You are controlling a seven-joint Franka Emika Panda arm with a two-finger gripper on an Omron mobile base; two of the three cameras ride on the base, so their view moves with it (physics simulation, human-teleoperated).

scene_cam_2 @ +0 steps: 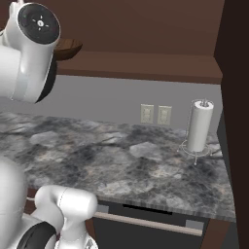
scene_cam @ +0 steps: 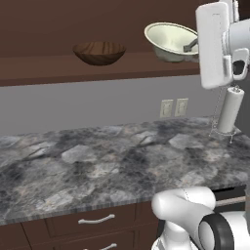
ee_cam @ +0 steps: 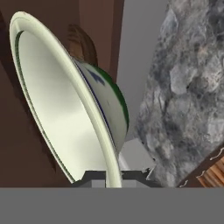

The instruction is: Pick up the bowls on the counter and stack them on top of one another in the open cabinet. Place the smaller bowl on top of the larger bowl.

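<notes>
The wide dark brown wooden bowl (scene_cam: 99, 52) stands upright on the open cabinet's shelf board (scene_cam: 44, 68); its edge (scene_cam_2: 68, 48) peeks out beside my arm in the right base view. My gripper (scene_cam: 188, 47) is shut on the rim of the pale cream-green bowl (scene_cam: 170, 41), holding it tilted just above the shelf, to the right of the wooden bowl and apart from it. In the hand view the cream bowl (ee_cam: 65, 109) stands on edge with its rim pinched in my gripper (ee_cam: 108, 177), and the wooden bowl (ee_cam: 82, 42) shows behind it. The grey marbled counter (scene_cam: 112, 161) lies below.
A paper towel roll on a wire stand (scene_cam: 229, 110) sits at the counter's back right, near two wall outlets (scene_cam: 174, 107). A dark cabinet side wall (scene_cam_2: 236, 73) closes the right end. Drawers with silver handles (scene_cam: 96, 220) run under the counter.
</notes>
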